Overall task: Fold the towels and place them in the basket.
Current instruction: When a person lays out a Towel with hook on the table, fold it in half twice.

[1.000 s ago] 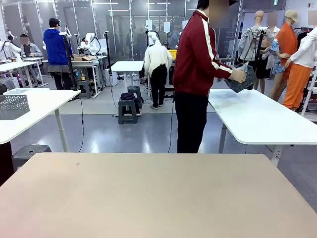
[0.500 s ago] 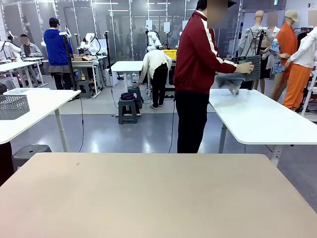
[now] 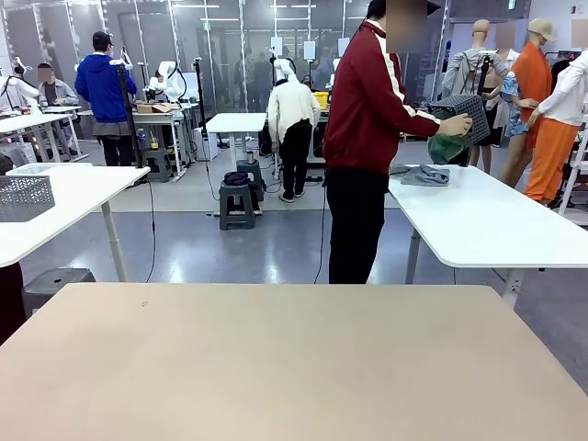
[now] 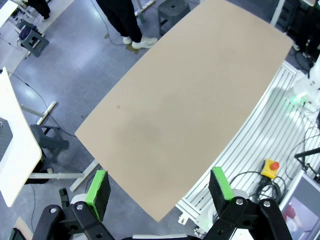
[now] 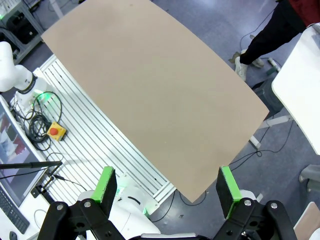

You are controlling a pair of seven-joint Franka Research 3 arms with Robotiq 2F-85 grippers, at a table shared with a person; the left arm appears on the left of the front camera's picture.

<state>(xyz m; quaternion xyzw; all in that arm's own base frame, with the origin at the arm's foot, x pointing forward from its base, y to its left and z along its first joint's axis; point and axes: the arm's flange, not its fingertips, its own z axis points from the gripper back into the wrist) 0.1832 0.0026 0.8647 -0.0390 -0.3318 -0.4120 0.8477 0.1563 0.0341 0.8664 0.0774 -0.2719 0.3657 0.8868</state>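
My left end effector (image 4: 159, 189) and right end effector (image 5: 167, 187) hang released above the tan table (image 3: 294, 367). Beyond it, a person (image 3: 363, 138) holds the basket (image 3: 464, 108) tilted. The mint green towel (image 3: 446, 147) hangs from it, and the grey towel (image 3: 424, 175) lies on the white table (image 3: 487, 220).

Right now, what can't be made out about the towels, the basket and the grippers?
Front view, mint green terry towel: bunched under the dark grey perforated plastic basket, partly behind the person's hand; folded or not, unclear.
Front view, light grey terry towel on the white table: too small for label or folds.
Front view, basket's inside: too far to see.
Wrist views, left gripper and right gripper: open; bodies cut by bottom edge.
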